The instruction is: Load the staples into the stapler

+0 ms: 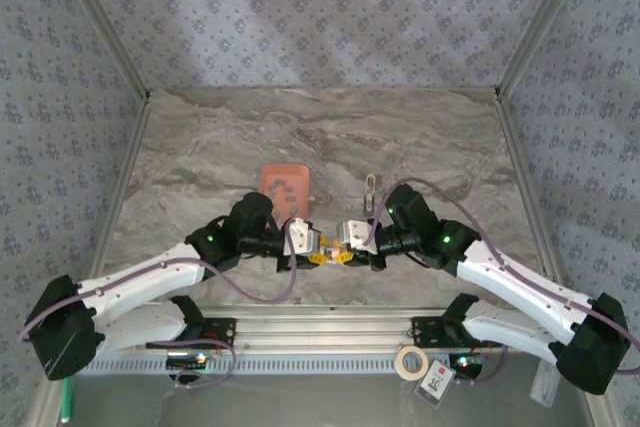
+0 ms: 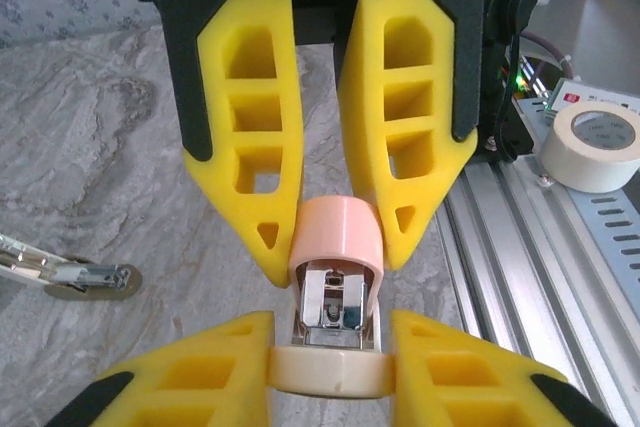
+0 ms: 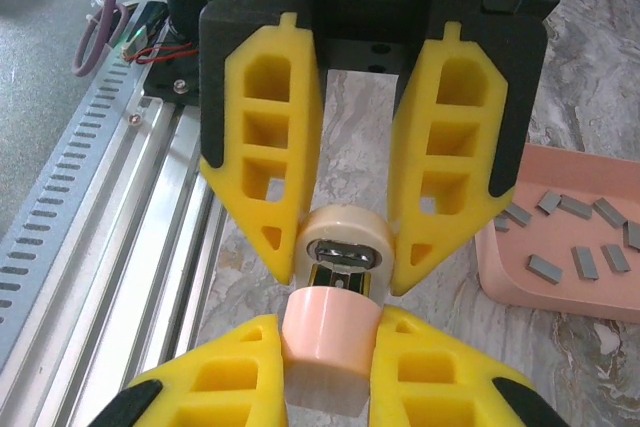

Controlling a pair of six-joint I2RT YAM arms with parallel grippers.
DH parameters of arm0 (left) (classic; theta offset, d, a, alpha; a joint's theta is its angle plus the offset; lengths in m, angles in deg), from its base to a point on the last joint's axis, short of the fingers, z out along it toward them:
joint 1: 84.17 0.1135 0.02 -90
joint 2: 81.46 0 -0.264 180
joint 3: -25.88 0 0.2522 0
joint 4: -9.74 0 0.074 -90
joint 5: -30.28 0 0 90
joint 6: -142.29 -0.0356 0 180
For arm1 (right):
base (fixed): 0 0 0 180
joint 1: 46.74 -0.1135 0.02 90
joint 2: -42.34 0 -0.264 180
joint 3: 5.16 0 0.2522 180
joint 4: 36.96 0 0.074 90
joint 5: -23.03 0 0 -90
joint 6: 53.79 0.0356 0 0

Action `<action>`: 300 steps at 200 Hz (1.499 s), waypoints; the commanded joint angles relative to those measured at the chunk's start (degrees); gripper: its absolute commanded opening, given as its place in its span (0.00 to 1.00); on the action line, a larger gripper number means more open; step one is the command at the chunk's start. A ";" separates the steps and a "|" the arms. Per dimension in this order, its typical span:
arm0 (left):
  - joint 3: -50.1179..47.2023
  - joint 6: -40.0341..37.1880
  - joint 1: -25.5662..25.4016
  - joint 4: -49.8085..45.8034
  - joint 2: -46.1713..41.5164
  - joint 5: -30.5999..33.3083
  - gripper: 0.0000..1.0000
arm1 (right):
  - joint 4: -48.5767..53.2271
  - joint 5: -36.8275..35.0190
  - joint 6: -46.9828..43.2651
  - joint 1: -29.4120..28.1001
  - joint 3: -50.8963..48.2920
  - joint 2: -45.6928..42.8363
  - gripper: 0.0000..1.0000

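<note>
Nose to nose they stand. The left tool [image 2: 330, 362] is clamped on the cream end of the stapler [image 2: 330, 302], and the right tool [image 3: 330, 337] is clamped on its pink end. That puts the stapler's long axis straight from one tool to the other, cream toward the left tool and pink toward the right.

Between the two caps sits a bright metal channel. It looks open toward each wrist camera, but the yellow fingers [image 3: 270, 147] crowd it, so that is hard to be sure of. From overhead the stapler is all but swallowed between the tools.

The staples [image 3: 575, 207] lie loose in the salmon tray [image 3: 500, 282], just right of the right tool in its wrist view. They are short grey bars turned every which way, with no common axis. The frame edge cuts the tray off there. Overhead, it sits whole on the desk [image 1: 200, 147] just beyond the left tool, and the staples are mere specks.

The left wrist view adds a slim metal piece [image 2: 65, 275] on the desk, left of the tool and cut by the frame edge. A roll of tape [image 2: 595, 142] sits to the tool's right, past the rail [image 2: 520, 247].
</note>
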State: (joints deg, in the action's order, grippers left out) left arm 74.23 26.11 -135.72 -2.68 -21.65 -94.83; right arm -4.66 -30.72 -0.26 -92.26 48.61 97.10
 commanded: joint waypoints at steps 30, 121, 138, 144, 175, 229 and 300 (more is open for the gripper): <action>0.47 -1.01 -0.26 -0.54 -2.37 0.50 0.18 | 0.61 4.50 -0.11 4.18 -0.95 -4.02 0.00; -7.89 12.41 3.26 15.76 -9.36 2.28 0.12 | -25.61 13.01 19.09 18.36 -17.64 -12.56 0.00; -8.99 14.63 3.39 19.20 -10.69 4.43 0.13 | -31.02 11.28 24.18 19.29 -20.88 -12.88 0.00; -9.24 15.12 3.51 20.07 -11.13 5.08 0.13 | -31.90 10.63 25.27 19.36 -21.52 -12.79 0.00; -9.65 15.45 3.65 22.19 -12.86 8.00 0.13 | -34.89 7.60 31.28 19.34 -24.48 -12.70 0.12; -9.72 12.81 3.67 23.27 -12.88 11.01 0.14 | -35.33 5.23 46.66 18.18 -23.70 -14.74 0.47; -9.19 11.57 3.61 24.27 -10.89 10.35 0.14 | -34.36 5.69 70.25 16.68 -16.86 -11.16 0.67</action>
State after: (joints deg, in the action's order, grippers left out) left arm 64.66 38.40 -132.42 18.35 -32.84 -84.10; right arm -37.51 -26.28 58.76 -74.53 28.43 83.53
